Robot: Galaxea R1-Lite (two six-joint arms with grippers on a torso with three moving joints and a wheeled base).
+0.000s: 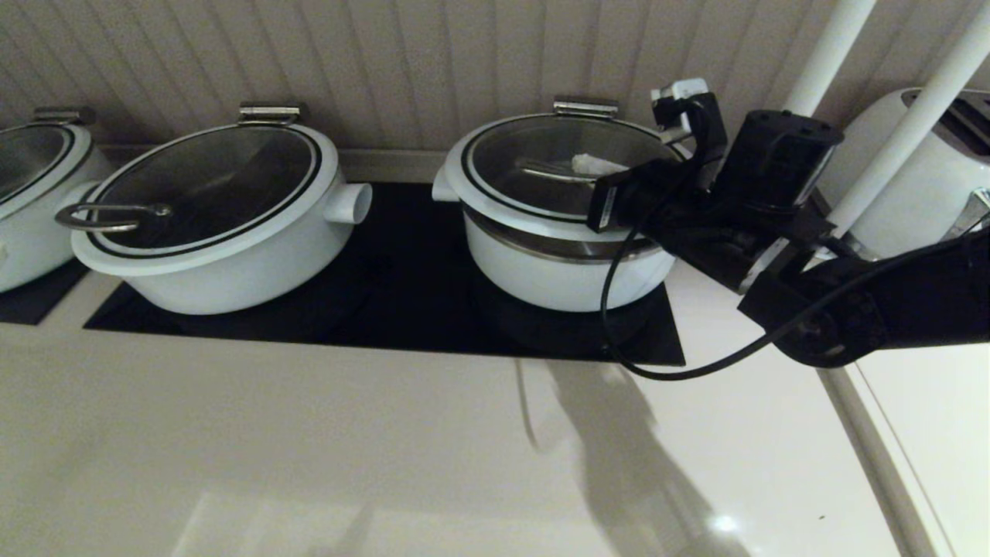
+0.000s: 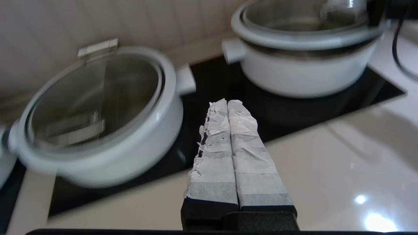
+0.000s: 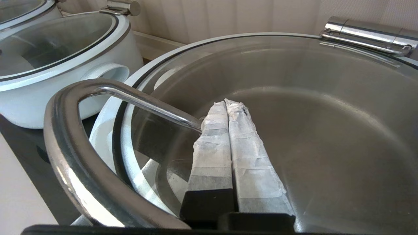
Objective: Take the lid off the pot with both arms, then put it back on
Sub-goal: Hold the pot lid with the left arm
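Observation:
The pot (image 1: 564, 282) stands on the right of the black hob (image 1: 402, 302). Its glass lid (image 1: 510, 155) is tilted, its front edge raised off the pot, with a steel band showing under the white rim. My right gripper (image 1: 594, 165) is over the lid, shut. In the right wrist view the gripper (image 3: 227, 101) has its taped fingers together, and the lid's steel handle (image 3: 130, 98) touches the side of one finger. My left gripper (image 2: 227, 101) is shut and empty, over the counter in front of the hob. It is out of the head view.
A wider white pot (image 1: 209, 232) with a loop-handled lid stands on the hob's left, and another pot (image 1: 31, 193) at the far left. A white appliance (image 1: 920, 178) and two white poles (image 1: 913, 124) stand at the right. A black cable (image 1: 619, 333) hangs before the pot.

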